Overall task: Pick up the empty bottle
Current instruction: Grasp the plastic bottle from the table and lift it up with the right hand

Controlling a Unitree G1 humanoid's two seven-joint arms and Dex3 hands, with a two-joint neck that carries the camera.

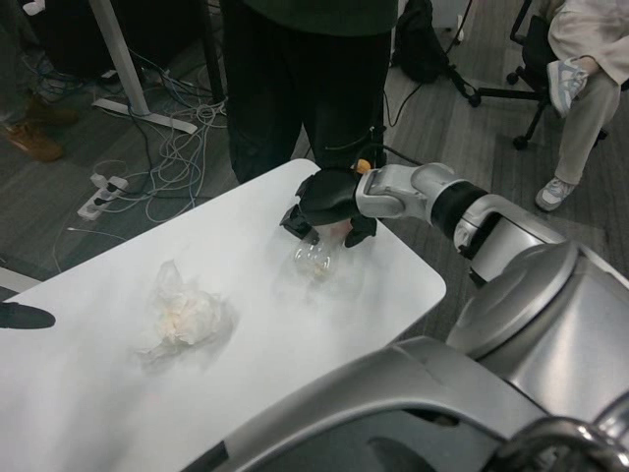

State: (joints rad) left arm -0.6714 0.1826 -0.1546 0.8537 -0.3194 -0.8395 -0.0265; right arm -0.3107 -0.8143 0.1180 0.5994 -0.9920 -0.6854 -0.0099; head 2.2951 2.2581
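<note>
Right hand [329, 206] at centre of frame, fingers curled down over top of bottle [314, 260], gripping it. Bottle clear plastic, on white bench [246, 211]. Crumpled clear wrapper [187, 317] lower left, well apart. Left hand [25, 316]: dark tip at left edge, fingers' state unclear. Person [295, 69] in dark trousers stands just behind bench; cables [172, 157] on floor upper left.

Looking like an office or lab: power strips [103, 194] and cables [177, 147] lying across grey carpet, rolling chair [536, 69] sitting nearby
</note>
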